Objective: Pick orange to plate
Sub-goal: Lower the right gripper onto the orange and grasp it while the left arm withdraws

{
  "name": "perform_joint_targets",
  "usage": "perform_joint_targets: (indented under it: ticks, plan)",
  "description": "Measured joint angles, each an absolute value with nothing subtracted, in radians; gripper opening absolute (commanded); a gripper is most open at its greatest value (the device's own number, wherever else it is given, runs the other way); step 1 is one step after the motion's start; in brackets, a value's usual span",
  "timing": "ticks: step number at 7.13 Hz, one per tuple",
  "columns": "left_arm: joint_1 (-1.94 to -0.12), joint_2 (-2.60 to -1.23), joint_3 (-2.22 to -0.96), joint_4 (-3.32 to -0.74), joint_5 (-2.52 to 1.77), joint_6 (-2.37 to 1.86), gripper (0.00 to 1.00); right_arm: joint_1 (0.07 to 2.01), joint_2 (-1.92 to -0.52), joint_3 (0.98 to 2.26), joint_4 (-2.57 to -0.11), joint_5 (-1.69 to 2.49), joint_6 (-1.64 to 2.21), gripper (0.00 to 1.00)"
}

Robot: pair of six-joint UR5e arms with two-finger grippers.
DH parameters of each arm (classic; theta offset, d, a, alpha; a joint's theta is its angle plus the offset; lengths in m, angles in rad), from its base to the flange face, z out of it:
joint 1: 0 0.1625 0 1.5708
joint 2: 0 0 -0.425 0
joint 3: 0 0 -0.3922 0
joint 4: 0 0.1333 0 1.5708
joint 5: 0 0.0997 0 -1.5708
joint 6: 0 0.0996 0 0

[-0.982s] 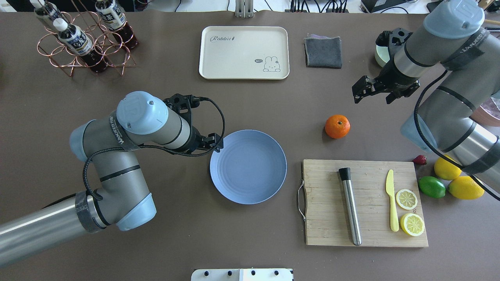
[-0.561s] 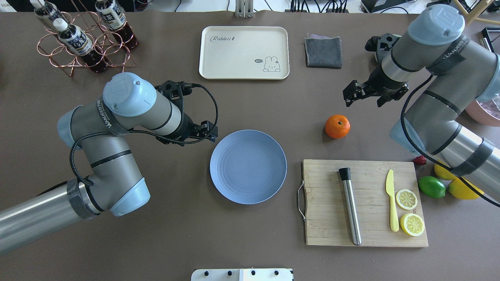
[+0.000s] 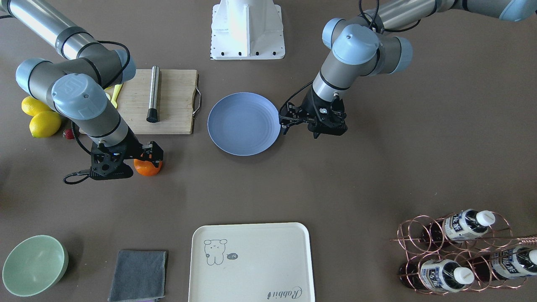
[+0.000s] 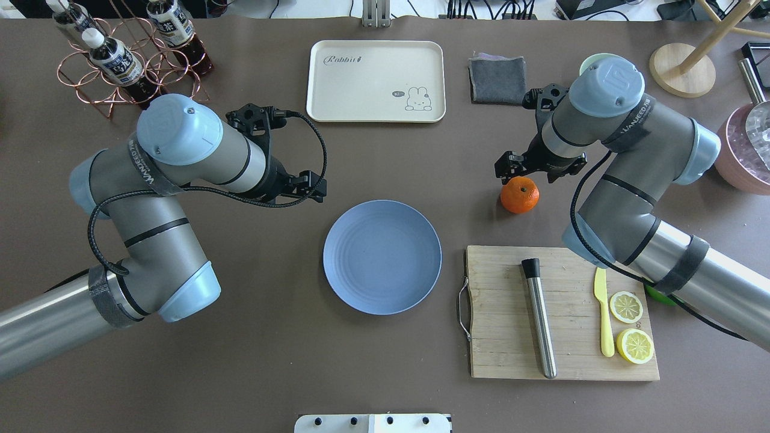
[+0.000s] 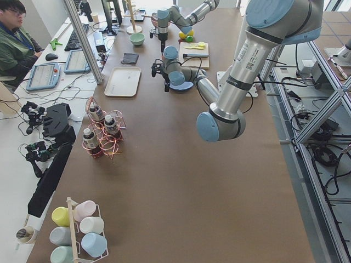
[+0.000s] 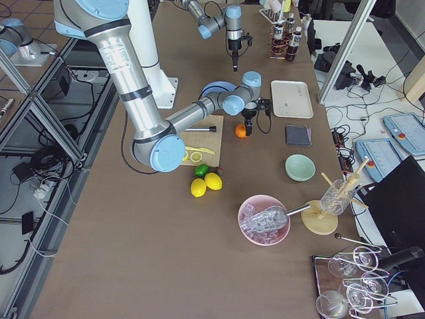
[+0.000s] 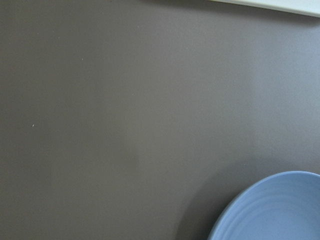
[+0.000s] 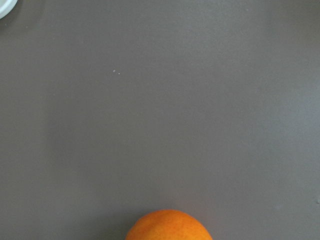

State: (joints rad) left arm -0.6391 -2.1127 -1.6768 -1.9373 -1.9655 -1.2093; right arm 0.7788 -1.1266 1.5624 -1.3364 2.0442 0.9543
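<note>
Orange point(image 4: 520, 196) on table point(image 4: 385, 162), right hand point(image 4: 523, 172) over its far side.
Right hand's fingers apart, not clamped on the fruit. Orange lies well apart from plate point(image 4: 382, 257), just beyond cutting board point(image 4: 505, 337). Left hand point(image 3: 300, 129) hangs beside the plate's rim, fingers apart, holding nothing.

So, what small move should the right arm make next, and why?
Probably shift the right tool slightly toward the robot, to centre it over the small round orange fruit. The fruit lies on the table, outside the round light-blue plate, and the wrist view shows it only at the bottom edge.
</note>
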Motion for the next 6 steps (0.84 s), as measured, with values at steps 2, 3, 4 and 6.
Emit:
perform_joint_targets:
  ticks: [2, 3, 4, 6]
  plan:
    - [-0.656, -2.113, -1.675, -1.936, -1.96, -1.206, 0.98, 0.757, -1.125, 1.54, -1.303, 2.029, 0.986, 0.88]
    - [-0.68, -2.111, -1.671, -1.932, -1.966, -1.177, 0.98, 0.754, -1.126, 1.538, -1.299, 2.025, 0.991, 0.91]
    - [-0.716, -2.095, -1.672, -1.939, -1.975, -1.094, 0.98, 0.754, -1.126, 1.539, -1.297, 2.023, 0.996, 0.96]
    - [-0.797, -2.013, -1.698, -1.965, -1.971, -0.892, 0.98, 0.753, -1.125, 1.544, -1.296, 2.023, 1.005, 0.37]
